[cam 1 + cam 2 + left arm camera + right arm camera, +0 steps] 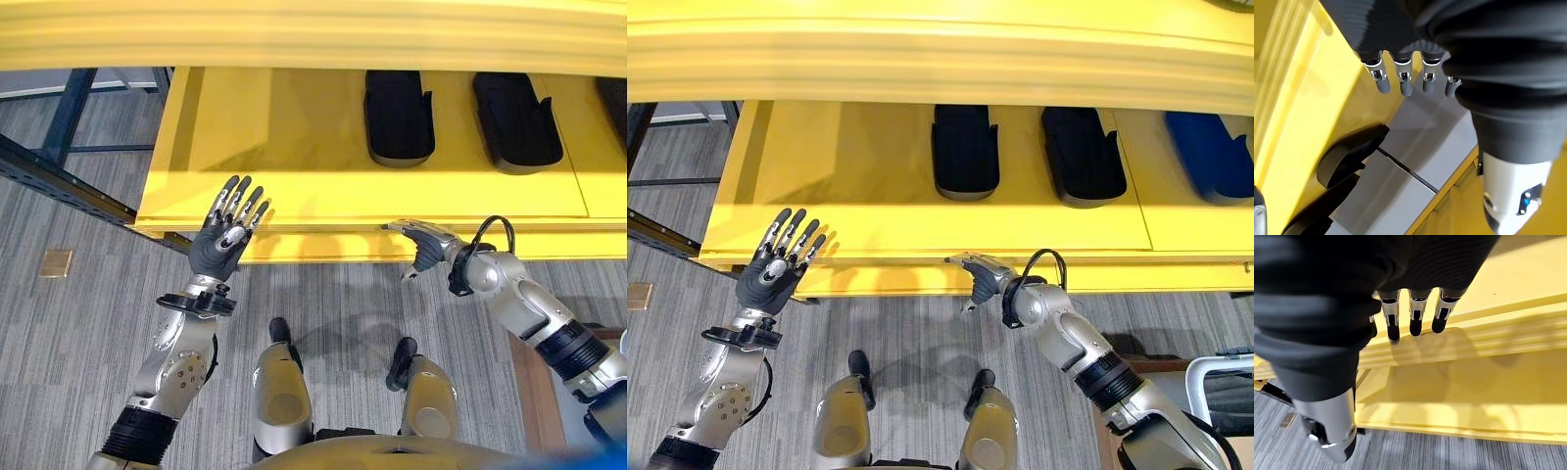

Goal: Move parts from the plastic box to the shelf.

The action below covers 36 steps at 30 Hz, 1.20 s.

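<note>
Left eye view: yellow shelf holds 2 black parts; left hand and right hand spread, empty.

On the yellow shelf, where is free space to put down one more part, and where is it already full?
The yellow shelf is bare along its left stretch, from its left edge to the first black part. The front strip by the left hand and right hand, both open and empty, is bare too. To the right it is crowded: a second black part, then a blue part.
</note>
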{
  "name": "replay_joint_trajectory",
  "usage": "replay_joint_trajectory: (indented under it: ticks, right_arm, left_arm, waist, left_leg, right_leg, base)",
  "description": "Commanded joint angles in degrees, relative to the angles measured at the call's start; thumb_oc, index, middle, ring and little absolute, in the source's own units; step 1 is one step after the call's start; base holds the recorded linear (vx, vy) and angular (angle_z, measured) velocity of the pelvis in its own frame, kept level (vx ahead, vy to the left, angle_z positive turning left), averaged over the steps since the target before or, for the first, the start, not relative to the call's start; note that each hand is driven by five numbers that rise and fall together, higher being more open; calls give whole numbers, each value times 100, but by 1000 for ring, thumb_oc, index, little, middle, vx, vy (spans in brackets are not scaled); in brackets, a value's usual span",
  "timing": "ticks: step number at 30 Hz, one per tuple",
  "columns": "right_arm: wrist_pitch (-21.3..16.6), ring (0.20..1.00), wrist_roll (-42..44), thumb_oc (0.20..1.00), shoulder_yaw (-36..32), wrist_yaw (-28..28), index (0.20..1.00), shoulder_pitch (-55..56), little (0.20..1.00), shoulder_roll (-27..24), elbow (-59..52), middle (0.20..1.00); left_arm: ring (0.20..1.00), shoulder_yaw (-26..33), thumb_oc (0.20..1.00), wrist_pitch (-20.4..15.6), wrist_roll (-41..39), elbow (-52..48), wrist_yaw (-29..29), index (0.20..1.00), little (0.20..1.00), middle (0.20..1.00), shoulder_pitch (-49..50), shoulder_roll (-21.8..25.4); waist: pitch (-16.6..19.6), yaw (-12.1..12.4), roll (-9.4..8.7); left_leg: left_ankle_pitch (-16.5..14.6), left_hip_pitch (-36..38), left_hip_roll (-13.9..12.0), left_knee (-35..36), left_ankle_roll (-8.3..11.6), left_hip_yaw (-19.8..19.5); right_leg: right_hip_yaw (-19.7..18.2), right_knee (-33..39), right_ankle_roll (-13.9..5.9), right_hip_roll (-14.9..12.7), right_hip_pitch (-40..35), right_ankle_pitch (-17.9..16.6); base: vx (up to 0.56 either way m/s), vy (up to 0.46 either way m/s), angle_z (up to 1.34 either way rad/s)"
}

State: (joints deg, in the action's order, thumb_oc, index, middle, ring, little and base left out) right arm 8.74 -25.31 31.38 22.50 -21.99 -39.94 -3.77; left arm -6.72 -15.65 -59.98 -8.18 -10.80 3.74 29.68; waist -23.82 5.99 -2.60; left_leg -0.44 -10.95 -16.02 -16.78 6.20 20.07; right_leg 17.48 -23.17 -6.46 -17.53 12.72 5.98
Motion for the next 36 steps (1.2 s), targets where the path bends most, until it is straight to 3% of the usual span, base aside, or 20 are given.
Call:
replay_joint_trajectory:
  ticks: [1, 9, 12, 13, 17, 19, 22, 24, 28, 30, 33, 35, 36]
  right_arm:
    - [17, 1000, 704, 1000, 179, 214, 1000, 181, 1000, 80, -121, 1000]
    - [-93, 1000, 2559, 1000, -550, -87, 1000, 950, 1000, 19, -1000, 1000]
    - [-355, 1000, 3823, 1000, -1114, -472, 1000, 1528, 1000, 387, -968, 1000]
    - [-401, 1000, 4145, 1000, -1432, -459, 1000, 1988, 1000, 739, -884, 1000]
    - [-528, 1000, 4944, 1000, -1789, -835, 1000, 2246, 1000, 1053, -658, 1000]
    - [-883, 1000, 4848, 1000, -2042, -1066, 1000, 2314, 1000, 1174, -479, 1000]
    - [-538, 1000, 5230, 1000, -2340, -1552, 1000, 2451, 1000, 1358, -200, 1000]
    - [-663, 1000, 5006, 1000, -2550, -1760, 1000, 2607, 1000, 1573, 210, 1000]
    - [-419, 1000, 5564, 1000, -2834, -2103, 1000, 2730, 1000, 1733, 666, 1000]
    - [-459, 1000, 5657, 1000, -2888, -2044, 1000, 2794, 1000, 1910, 846, 1000]
    - [-524, 1000, 5675, 1000, -2805, -2029, 1000, 2767, 1000, 2023, 840, 1000]
    - [-312, 1000, 5822, 1000, -2679, -2185, 1000, 2552, 1000, 2100, 838, 1000]
    - [-288, 1000, 5843, 1000, -2639, -2299, 1000, 2475, 1000, 2120, 841, 1000]
  left_arm:
    - [1000, 186, 1000, -516, 172, -729, 96, 1000, 1000, 1000, 111, 68]
    - [1000, 256, 1000, -310, 396, -811, 527, 1000, 1000, 1000, 394, -111]
    - [1000, 345, 1000, -515, 737, -738, 674, 1000, 1000, 1000, 604, -314]
    - [1000, 528, 1000, -445, 635, -689, 616, 1000, 1000, 1000, 792, -407]
    - [1000, 579, 1000, -183, 742, -628, 396, 1000, 1000, 1000, 899, -462]
    - [1000, 579, 1000, -22, 716, -609, 125, 1000, 1000, 1000, 938, -470]
    - [1000, 560, 1000, -111, 784, -574, -144, 1000, 1000, 1000, 992, -469]
    - [1000, 653, 1000, -33, 580, -441, -579, 1000, 1000, 1000, 968, -428]
    - [1000, 563, 1000, 99, 512, -343, -1177, 1000, 1000, 1000, 753, -374]
    - [1000, 395, 1000, 301, 546, -314, -1168, 1000, 1000, 1000, 616, -394]
    - [1000, 205, 1000, 222, 534, -277, -1004, 1000, 1000, 1000, 566, -446]
    - [1000, 124, 1000, 53, 660, -267, -758, 1000, 1000, 1000, 625, -545]
    - [1000, 79, 1000, -12, 693, -279, -648, 1000, 1000, 1000, 610, -564]
  waist:
    - [-48, 101, -32]
    - [399, -12, -88]
    - [697, -71, -103]
    - [852, -101, -106]
    - [989, -120, -97]
    - [1041, -143, -85]
    - [1049, -195, -47]
    - [1028, -247, -20]
    - [993, -370, -13]
    - [962, -422, -16]
    - [934, -322, -7]
    - [943, -149, 31]
    - [942, -107, 48]
  left_leg:
    - [-466, 242, 139, -271, -306, 156]
    - [-337, 674, 279, 183, -276, 163]
    - [-340, 864, 368, 297, -304, 130]
    - [-339, 995, 440, 419, -331, 84]
    - [-302, 1152, 499, 630, -336, 70]
    - [-310, 1206, 531, 704, -336, 61]
    - [-363, 1248, 579, 719, -365, 82]
    - [-440, 1277, 641, 688, -430, 111]
    - [-564, 1281, 744, 578, -534, 189]
    - [-643, 1280, 877, 547, -626, 265]
    - [-793, 1402, 903, 566, -624, 456]
    - [-741, 1534, 879, 703, -619, 724]
    - [-740, 1562, 884, 734, -645, 781]
  right_leg:
    - [155, 144, -91, 183, -269, -8]
    - [104, 765, -75, 371, -786, -121]
    - [78, 975, -63, 366, -998, -209]
    - [75, 1113, -108, 324, -1118, -296]
    - [123, 1356, -165, 291, -1286, -435]
    - [119, 1452, -205, 265, -1327, -505]
    - [113, 1473, -242, 226, -1340, -534]
    - [124, 1493, -285, 175, -1371, -554]
    - [61, 1548, -362, 86, -1356, -672]
    - [74, 1601, -489, -57, -1283, -898]
    - [579, 1558, -653, -316, -1253, -1195]
    - [1225, 1480, -663, -546, -1213, -1422]
    - [1333, 1382, -650, -610, -1186, -1440]
  base:
    - [0, 0, 0]
    - [5, 56, -3]
    - [4, 177, 8]
    - [8, 250, 11]
    - [-19, 131, 4]
    - [-63, 141, 7]
    - [-94, 148, 7]
    - [-142, 198, 1]
    - [-126, 193, -4]
    - [-141, 224, -14]
    - [-47, 134, -19]
    - [-99, 86, -63]
    - [-86, 38, -112]
